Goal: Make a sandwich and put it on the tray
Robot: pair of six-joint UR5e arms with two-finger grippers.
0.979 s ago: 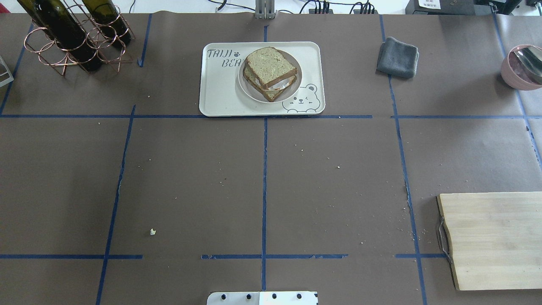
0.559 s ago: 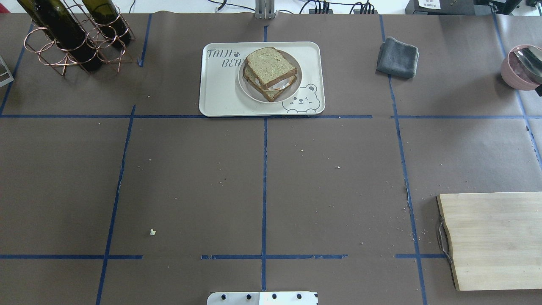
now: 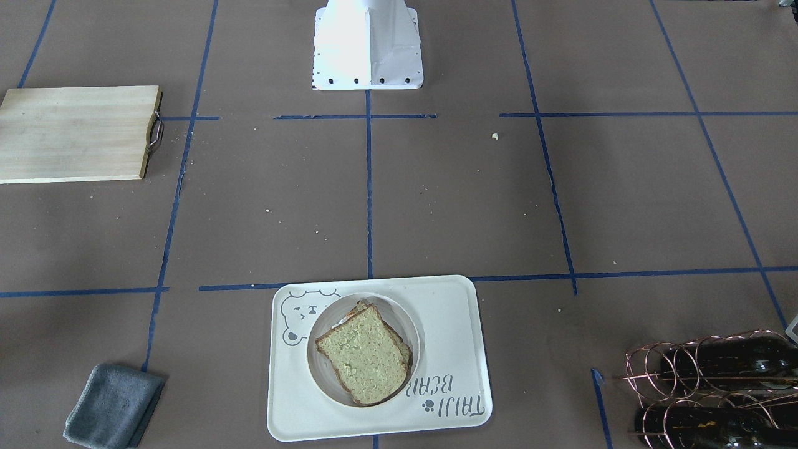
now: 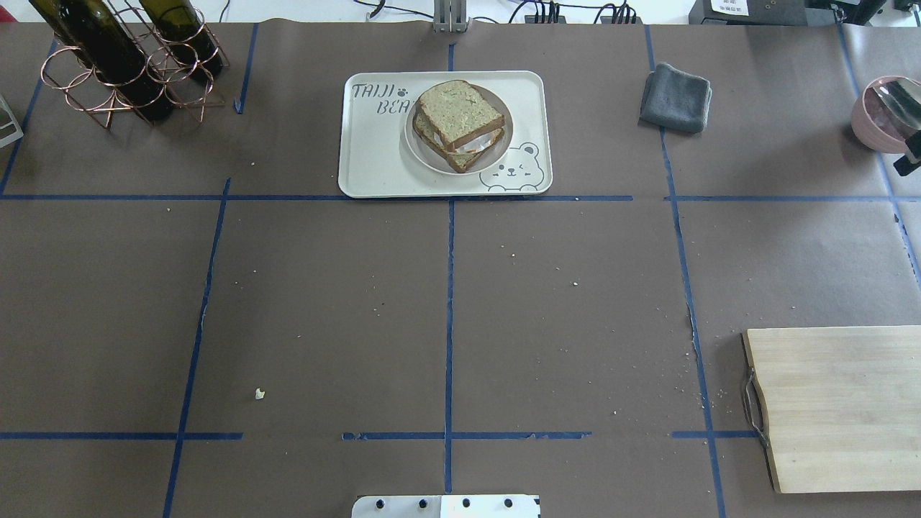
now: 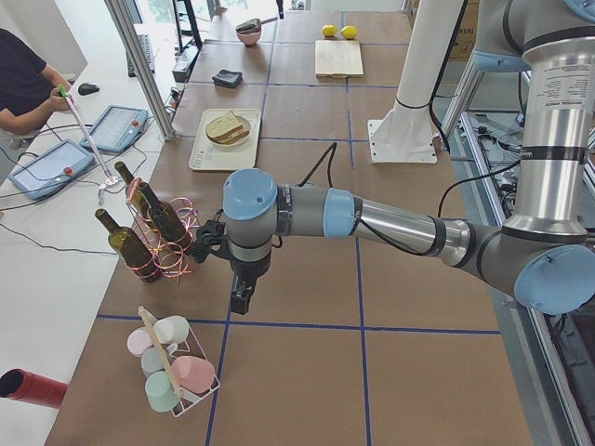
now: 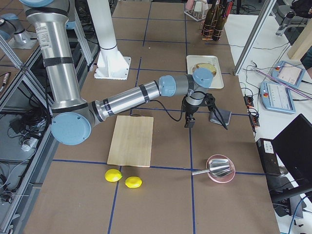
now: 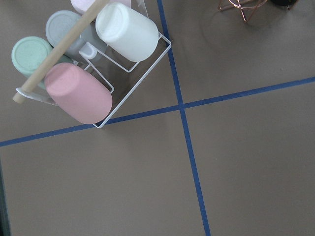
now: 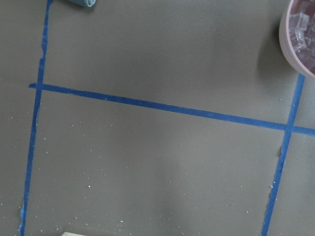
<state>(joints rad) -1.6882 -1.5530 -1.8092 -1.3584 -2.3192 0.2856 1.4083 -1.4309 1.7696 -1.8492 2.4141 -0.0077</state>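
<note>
The sandwich is set on a plate on the tray, at the far desk centre. A cloth, bottle rack and cutting board are placed well apart. Opening of left hand and right hand cannot be told.

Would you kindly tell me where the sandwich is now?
In the overhead view the sandwich sits on a plate on the tray, at the far centre of the table, between the bottle rack on the left and grey cloth on the right.

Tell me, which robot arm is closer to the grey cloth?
Right. The right end effector hangs over the table near the cloth; the left end effector is at the other end, by the bottle rack and cups.
</note>
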